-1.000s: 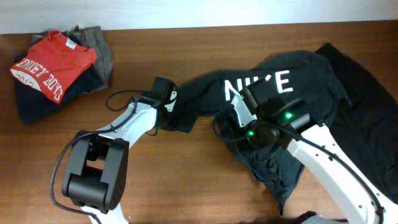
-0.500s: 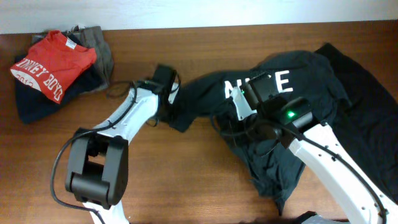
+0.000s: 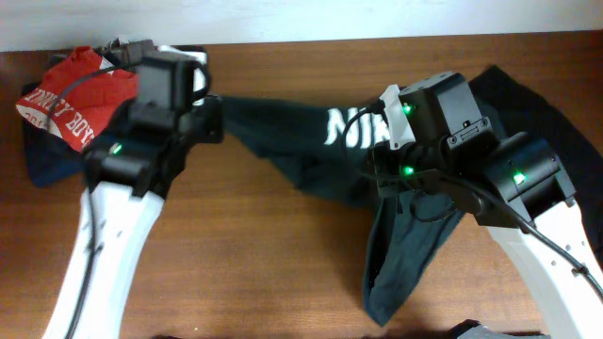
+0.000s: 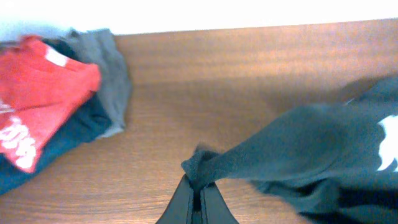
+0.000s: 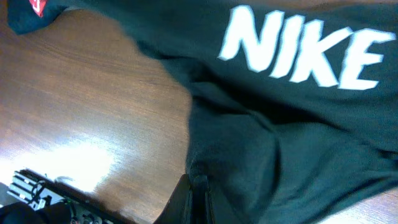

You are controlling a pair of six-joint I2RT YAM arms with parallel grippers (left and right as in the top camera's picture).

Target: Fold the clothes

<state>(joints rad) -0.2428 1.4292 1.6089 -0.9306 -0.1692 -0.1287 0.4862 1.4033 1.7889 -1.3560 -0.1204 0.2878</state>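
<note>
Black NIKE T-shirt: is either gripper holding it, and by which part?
Both. The left gripper pinches a bunched edge of the black NIKE T-shirt; the right gripper pinches a fold of its body.

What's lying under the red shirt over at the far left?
A navy garment shows beneath the red shirt, and a grey one sticks out beside them. Whether anything else lies under these cannot be seen, because they cover it.
</note>
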